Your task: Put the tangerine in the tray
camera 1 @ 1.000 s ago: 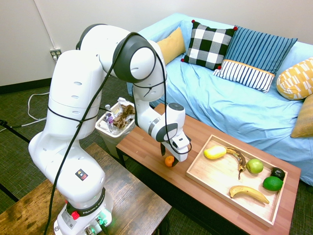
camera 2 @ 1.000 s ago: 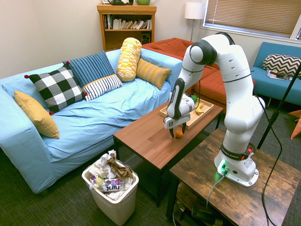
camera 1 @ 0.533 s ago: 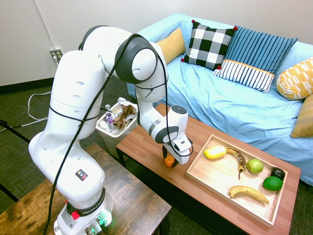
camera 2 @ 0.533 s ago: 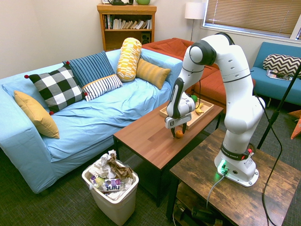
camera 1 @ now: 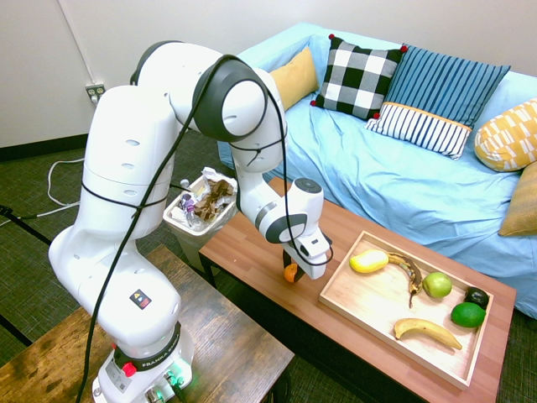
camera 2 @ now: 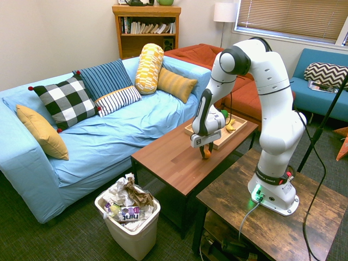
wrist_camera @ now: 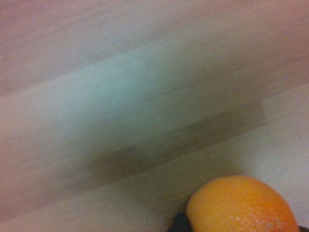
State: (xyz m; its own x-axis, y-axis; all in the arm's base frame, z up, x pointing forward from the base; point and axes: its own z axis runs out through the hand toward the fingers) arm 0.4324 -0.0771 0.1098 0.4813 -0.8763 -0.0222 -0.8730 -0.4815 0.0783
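Observation:
The small orange tangerine (camera 1: 290,272) sits between the fingers of my gripper (camera 1: 291,271) near the front edge of the reddish-brown coffee table (camera 1: 252,243). The gripper is closing on it. In the second exterior view the tangerine (camera 2: 206,153) shows as an orange spot under the white hand, with the gripper (camera 2: 205,153) pointing down. Up close in the wrist view the tangerine (wrist_camera: 241,205) fills the lower right corner over blurred wood. The light wooden tray (camera 1: 361,300) lies on the same table to the right of the gripper, a short gap away.
The tray holds a yellow fruit (camera 1: 368,261), two bananas (camera 1: 427,330), a green apple (camera 1: 436,285), a lime (camera 1: 467,315) and a dark fruit (camera 1: 477,296). A white waste bin (camera 1: 198,215) full of litter stands by the table's left end. A blue sofa (camera 1: 394,176) with cushions runs behind.
The gripper stayed low at the tangerine and went from open to about half open, still closing on it. The hand has shifted slightly toward the tray.

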